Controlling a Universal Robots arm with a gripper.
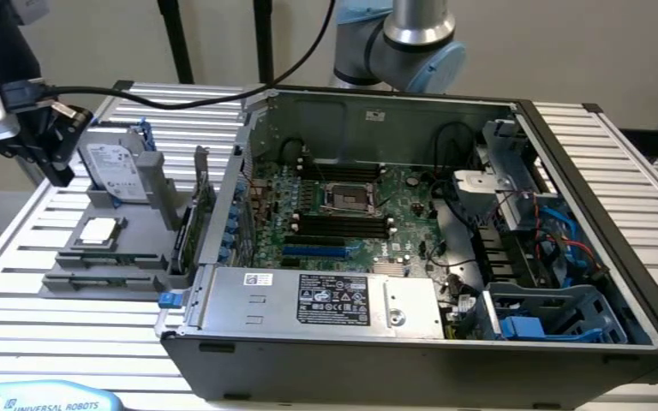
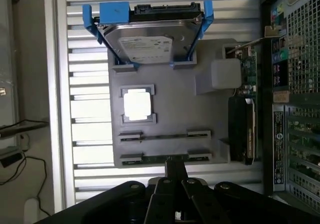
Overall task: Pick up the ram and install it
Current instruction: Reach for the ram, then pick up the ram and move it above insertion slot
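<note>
Your gripper [image 2: 176,164], fully closed and holding nothing, hangs over the ram [image 2: 154,159], which lies in the gray holder [image 2: 205,114] on the desk [image 2: 90,134] beside the computer case [image 2: 295,149].

The table [image 2: 90,134] is made of ribbed metal slats, pale and with a light shine. The tray [image 2: 175,109] looks like matt grey plastic. The hard drive [image 2: 147,41] has a smooth, glossy metal top, and its rails [image 2: 114,11] are blue plastic. The chip [image 2: 137,105] is bright bare metal. The ram [image 2: 155,159] is a green circuit board. The gripper [image 2: 176,170] is matt black. The case [image 1: 421,368] is dark and matt outside, and bare grey sheet metal inside.
</note>
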